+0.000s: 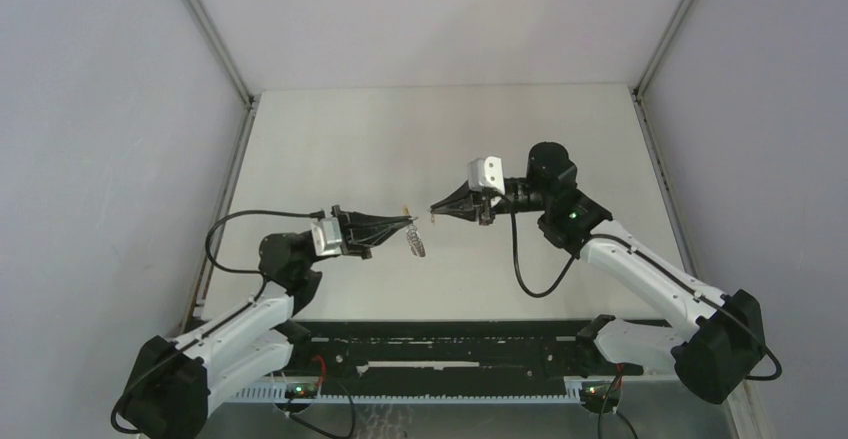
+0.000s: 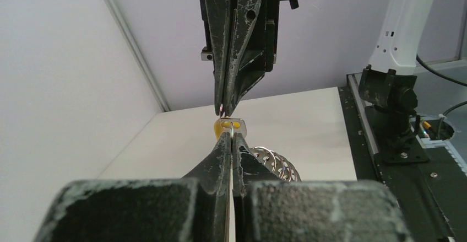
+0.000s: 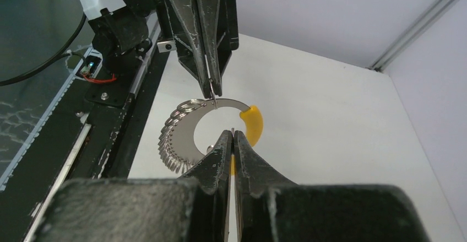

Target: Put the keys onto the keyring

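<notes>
- Left gripper (image 3: pixel 212 92): jaws closed, nipping the rim of the large round grey metal keyring (image 3: pixel 188 137) by a thin edge. The ring hangs in mid-air above the white table top (image 1: pixel 400 129), its yellow-orange rim section (image 3: pixel 253 123) toward the far side.
- Right gripper (image 3: pixel 232 137): jaws closed, tip just beside the ring, nose to nose with the left tip. The top view shows an orange speck there, judged to be the tiny grey metal orange-headed key (image 1: pixel 432 219). It is too small to confirm how it sits.
- Green-headed key: not found in any view.
- Risk: the hold on the ring is shallow. A sideways push from the key could swivel the ring in the jaws or pop it out onto the table.
- Risk: the key is barely pinched. Contact with the rim could twist it off line or flick it free.
- Risk: the tips are nearly touching, so a small misjudged advance knocks finger on finger and jars both holds.
- Risk: the key's hole and the ring's opening are hidden by the fingers, so alignment is partly blind.
</notes>
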